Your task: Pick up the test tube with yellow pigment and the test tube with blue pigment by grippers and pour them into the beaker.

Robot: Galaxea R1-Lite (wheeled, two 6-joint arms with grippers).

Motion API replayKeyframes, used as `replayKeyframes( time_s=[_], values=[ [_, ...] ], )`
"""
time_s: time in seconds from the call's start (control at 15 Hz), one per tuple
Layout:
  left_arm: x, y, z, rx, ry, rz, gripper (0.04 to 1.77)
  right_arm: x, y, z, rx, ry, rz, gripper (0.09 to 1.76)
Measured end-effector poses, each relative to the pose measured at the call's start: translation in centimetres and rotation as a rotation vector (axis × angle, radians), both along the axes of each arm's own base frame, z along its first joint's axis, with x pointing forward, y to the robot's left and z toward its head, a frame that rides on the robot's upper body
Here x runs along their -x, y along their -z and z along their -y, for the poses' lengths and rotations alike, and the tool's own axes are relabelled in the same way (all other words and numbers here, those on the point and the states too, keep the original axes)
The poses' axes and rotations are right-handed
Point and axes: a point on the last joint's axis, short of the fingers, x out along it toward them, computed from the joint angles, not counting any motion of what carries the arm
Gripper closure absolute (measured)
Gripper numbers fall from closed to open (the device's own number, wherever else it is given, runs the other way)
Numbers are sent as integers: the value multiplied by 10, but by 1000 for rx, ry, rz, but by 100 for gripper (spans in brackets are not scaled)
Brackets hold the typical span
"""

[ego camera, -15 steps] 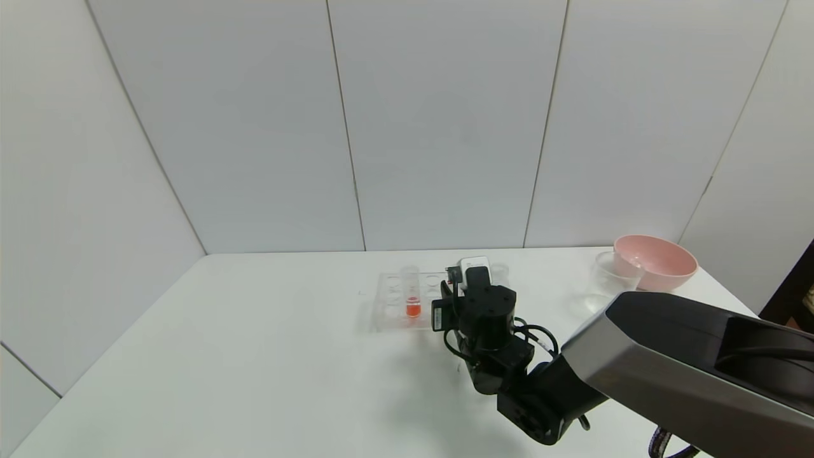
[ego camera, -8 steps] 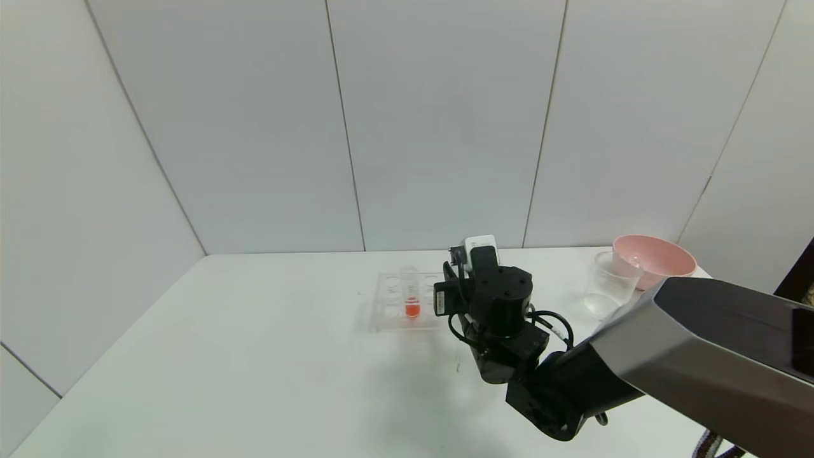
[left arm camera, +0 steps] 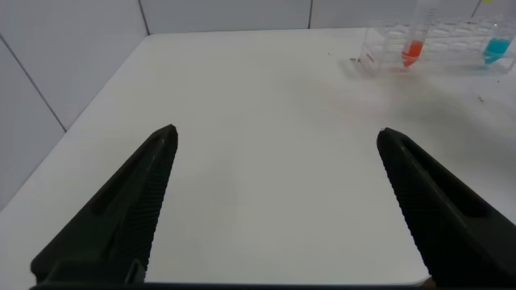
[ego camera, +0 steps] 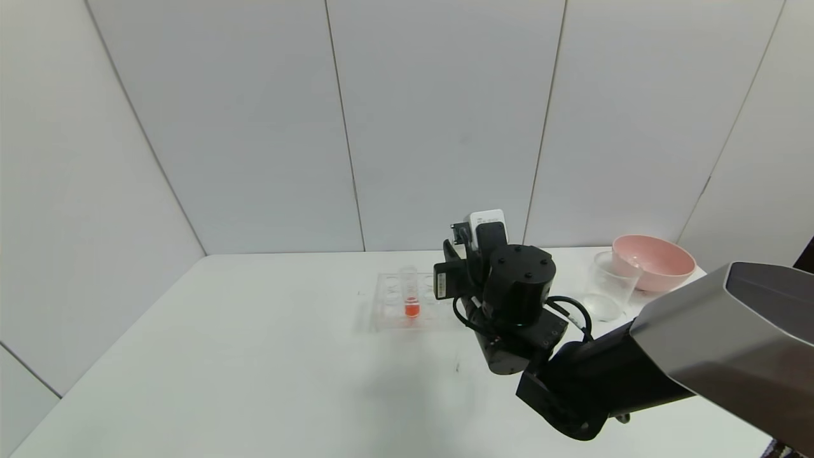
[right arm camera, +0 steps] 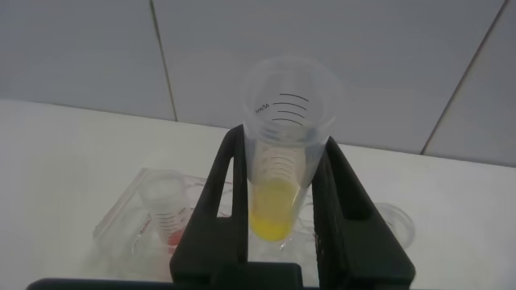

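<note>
The right hand [right arm camera: 282, 234] is pinching the yellow tube [right arm camera: 284, 153] upright between its two black fingers [right arm camera: 216, 211], one on each side of the tube at about the level of the liquid. The yellow liquid sits in the tube's lower part, and the graduated open mouth stands above the fingertips. In the head view this hand itself is hidden behind its wrist housing [ego camera: 516, 289], which is raised over the tabletop [ego camera: 254, 356].

Just below and beyond the right hand is the clear rack [ego camera: 407, 303]. The red tube [ego camera: 411, 294] stands upright in it, to the hand's left. The blue tube [left arm camera: 495, 48] is also in the rack, apart from the red one; only its blue lower end shows, at the edge of the left wrist view.

To the right of the right hand, well apart from the rack, the beaker [ego camera: 609, 285] stands on the tabletop. The pink bowl [ego camera: 655, 262] is just beyond it, close beside it.

The left hand [left arm camera: 278, 205] is held level well above bare tabletop, fingers spread wide with nothing between them. The rack lies far ahead of it.
</note>
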Motion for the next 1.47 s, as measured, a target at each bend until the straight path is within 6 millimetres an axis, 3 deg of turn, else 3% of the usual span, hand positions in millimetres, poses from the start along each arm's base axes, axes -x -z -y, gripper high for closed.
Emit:
replayKeyframes(
  time_s=[0.33,0.67,1.07,1.4,1.47],
  values=[
    [0,0,0,0,0,0,5,6,-3,5,7,-5,-5,133],
    [0,0,0,0,0,0,5,22,0,30,50,-12,-53,133],
    [0,0,0,0,0,0,5,52,-3,99,93,-159,-122,133],
    [0,0,0,0,0,0,5,59,-13,178,83,-246,-140,133],
    [0,0,0,0,0,0,5,58,-14,201,80,-263,-142,133]
  ],
)
